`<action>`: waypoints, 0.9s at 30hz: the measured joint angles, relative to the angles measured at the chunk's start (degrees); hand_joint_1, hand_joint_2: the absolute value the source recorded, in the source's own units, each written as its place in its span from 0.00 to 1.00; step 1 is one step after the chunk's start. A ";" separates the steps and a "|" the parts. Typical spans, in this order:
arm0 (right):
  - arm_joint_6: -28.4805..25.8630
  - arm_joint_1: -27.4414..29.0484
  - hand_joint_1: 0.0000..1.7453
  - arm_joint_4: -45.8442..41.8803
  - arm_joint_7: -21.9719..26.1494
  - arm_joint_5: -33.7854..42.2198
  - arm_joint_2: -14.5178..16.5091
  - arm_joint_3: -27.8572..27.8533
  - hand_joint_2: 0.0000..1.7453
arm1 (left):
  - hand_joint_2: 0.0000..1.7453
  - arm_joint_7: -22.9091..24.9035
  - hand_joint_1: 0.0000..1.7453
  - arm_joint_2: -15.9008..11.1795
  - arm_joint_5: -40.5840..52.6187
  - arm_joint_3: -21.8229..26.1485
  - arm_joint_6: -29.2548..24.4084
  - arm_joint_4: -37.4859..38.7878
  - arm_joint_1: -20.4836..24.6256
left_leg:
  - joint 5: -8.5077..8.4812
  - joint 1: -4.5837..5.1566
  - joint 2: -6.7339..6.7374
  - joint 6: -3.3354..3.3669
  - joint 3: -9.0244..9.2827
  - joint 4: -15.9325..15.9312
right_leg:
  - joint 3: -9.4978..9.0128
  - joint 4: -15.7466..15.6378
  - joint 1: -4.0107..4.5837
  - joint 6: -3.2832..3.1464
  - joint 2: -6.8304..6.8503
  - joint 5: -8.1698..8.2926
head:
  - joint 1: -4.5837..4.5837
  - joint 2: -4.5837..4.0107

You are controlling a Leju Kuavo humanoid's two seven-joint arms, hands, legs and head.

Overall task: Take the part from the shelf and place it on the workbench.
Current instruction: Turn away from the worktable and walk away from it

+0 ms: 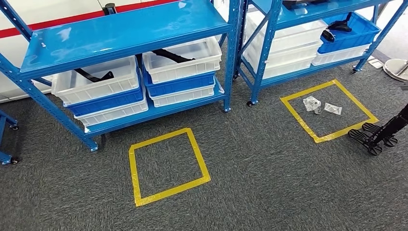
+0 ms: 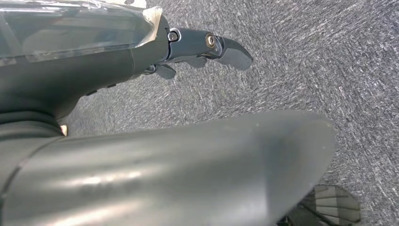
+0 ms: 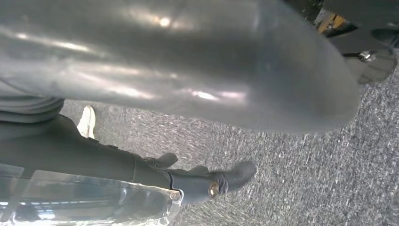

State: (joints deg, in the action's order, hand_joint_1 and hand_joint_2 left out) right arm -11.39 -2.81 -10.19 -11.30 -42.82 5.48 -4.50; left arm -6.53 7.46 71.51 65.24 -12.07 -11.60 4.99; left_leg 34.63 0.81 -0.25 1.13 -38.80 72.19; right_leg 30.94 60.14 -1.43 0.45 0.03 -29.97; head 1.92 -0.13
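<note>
A blue shelf (image 1: 125,31) stands ahead on the left with white and blue bins on its lower level. A black part (image 1: 94,75) lies in the left white bin (image 1: 72,89). Another black part (image 1: 172,56) lies in the white bin (image 1: 202,60) beside it. On a second blue shelf (image 1: 269,43) to the right, a blue bin (image 1: 358,31) holds more black parts (image 1: 339,26). My left hand (image 2: 117,70) hangs over the grey carpet, fingers stretched out, holding nothing. My right hand (image 3: 117,165) hangs the same way, also holding nothing.
Two yellow tape squares mark the carpet: one (image 1: 137,192) before the left shelf, one (image 1: 298,118) before the right shelf with clear plastic pieces (image 1: 312,103) inside. A black wheeled stand (image 1: 380,134) sits at the right edge, a white round base (image 1: 397,67) beyond it.
</note>
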 joint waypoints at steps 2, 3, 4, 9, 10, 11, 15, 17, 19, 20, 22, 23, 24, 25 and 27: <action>0.02 0.14 0.00 0.01 -0.01 -0.06 -0.08 0.00 0.00 | 0.00 0.14 0.00 0.02 -0.04 0.11 0.00 0.01 -0.06 | -0.72 -0.72 0.11 -0.45 -3.07 3.28 | -0.78 0.00 -0.10 0.00 -0.02 -0.72 | -0.01 0.00; 0.04 0.21 0.00 0.01 -0.02 -0.08 -0.10 0.00 0.00 | 0.00 0.21 0.00 0.03 -0.05 0.14 -0.01 0.02 -0.08 | -2.79 -0.92 0.11 -0.47 -2.98 1.67 | -1.33 -0.02 -0.17 0.09 -0.05 -1.14 | -0.01 0.00; 0.08 0.23 0.00 0.01 -0.02 -0.09 -0.07 0.00 0.00 | 0.00 0.28 0.00 0.03 -0.06 0.15 -0.01 0.01 -0.09 | -5.64 -1.00 0.12 -0.32 -1.84 -1.94 | -1.96 -0.08 -0.25 0.21 -0.08 -1.60 | -0.01 0.00; 0.15 -0.01 0.00 0.00 0.00 -0.08 0.16 -0.01 0.00 | 0.00 0.54 0.00 -0.05 0.01 0.21 -0.15 0.02 0.00 | -8.73 -0.13 0.14 1.20 3.29 -13.03 | -4.63 -1.89 -0.09 1.83 0.01 -2.37 | 0.08 0.00; 0.16 0.01 0.00 0.00 0.00 -0.08 0.20 -0.01 0.00 | 0.00 0.62 0.00 -0.05 0.06 0.22 -0.17 0.02 -0.05 | -8.60 -0.14 0.03 1.52 4.04 -13.71 | -5.05 -2.03 -0.05 2.19 0.06 -2.24 | 0.10 0.00; 0.16 0.02 0.00 0.00 0.01 -0.08 0.18 -0.01 0.00 | 0.00 0.72 0.00 -0.03 0.15 0.25 -0.18 0.02 -0.12 | -8.55 -0.16 -0.07 1.80 4.89 -14.37 | -5.36 -1.66 0.02 2.44 0.08 -2.14 | -0.01 0.00; 0.17 -0.35 0.00 0.00 0.08 0.03 0.10 0.00 0.00 | 0.00 0.92 0.00 -0.05 0.43 0.31 -0.27 0.02 -0.16 | -7.47 0.18 -0.18 3.13 7.62 -15.17 | 1.83 8.92 0.23 1.83 -0.01 -4.56 | -0.35 0.00; 0.20 -0.09 0.00 0.00 0.07 0.08 0.08 0.00 0.00 | 0.00 1.03 0.00 -0.04 0.48 0.31 -0.30 0.02 -0.15 | -6.47 0.38 -0.40 3.39 8.80 -15.17 | 6.06 12.56 0.46 1.74 -0.03 -6.56 | -0.41 0.00; 0.25 0.38 0.00 0.01 0.04 0.09 0.06 0.00 0.00 | 0.00 1.14 0.00 0.04 0.51 0.32 -0.31 0.02 -0.21 | -5.16 0.51 -0.75 3.36 10.52 -15.17 | 7.16 9.45 0.65 2.35 -0.03 -5.40 | -0.50 0.00; 0.27 0.54 0.00 0.03 0.03 0.09 0.04 0.00 0.00 | 0.00 1.17 0.00 0.08 0.52 0.32 -0.31 0.02 -0.25 | -4.44 0.55 -0.87 3.26 11.23 -15.17 | 6.86 6.10 0.70 2.83 -0.01 -2.86 | -0.56 0.00; 0.33 0.56 0.00 0.08 0.02 0.09 -0.01 -0.01 0.00 | 0.00 1.20 0.00 0.08 0.53 0.33 -0.32 0.03 -0.27 | -2.85 0.74 -0.92 2.92 12.42 -15.02 | 5.92 0.87 0.85 3.09 0.17 2.34 | -0.65 0.00; 0.37 0.51 0.00 0.09 0.00 0.09 -0.02 -0.01 0.00 | 0.00 1.21 0.00 0.07 0.52 0.33 -0.33 0.04 -0.26 | -2.22 0.83 -0.90 2.66 12.91 -14.94 | 5.51 -0.29 0.94 2.71 0.22 3.92 | -0.61 0.00; 0.40 0.48 0.00 0.10 -0.02 0.08 0.00 -0.01 0.00 | 0.00 1.22 0.00 0.07 0.52 0.33 -0.35 0.04 -0.24 | -1.79 0.90 -0.89 2.41 13.56 -14.77 | 5.13 -0.53 0.97 2.02 0.25 4.32 | -0.57 0.00; 0.43 0.43 0.00 0.10 -0.04 0.08 0.04 -0.01 0.00 | 0.00 1.23 0.00 0.05 0.53 0.33 -0.36 0.03 -0.19 | -1.55 0.89 -0.88 2.14 14.02 -14.63 | 4.49 -0.63 0.83 1.28 0.18 4.23 | -0.55 0.00; 0.43 0.36 0.00 0.09 -0.10 0.05 0.09 -0.02 0.00 | 0.00 1.26 0.00 -0.01 0.57 0.33 -0.38 0.02 -0.02 | -1.51 0.75 -0.70 1.52 13.44 -12.24 | 3.22 -0.92 0.35 0.27 0.02 4.06 | -0.47 0.00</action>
State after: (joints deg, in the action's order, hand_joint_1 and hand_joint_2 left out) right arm -10.96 -2.44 -10.09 -11.40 -42.76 5.57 -4.52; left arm -5.27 7.45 72.08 65.57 -12.45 -11.58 4.97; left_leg 33.11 1.57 -0.94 2.64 -25.36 59.96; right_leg 34.16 59.22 -1.07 0.72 0.05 -25.91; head 1.46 -0.13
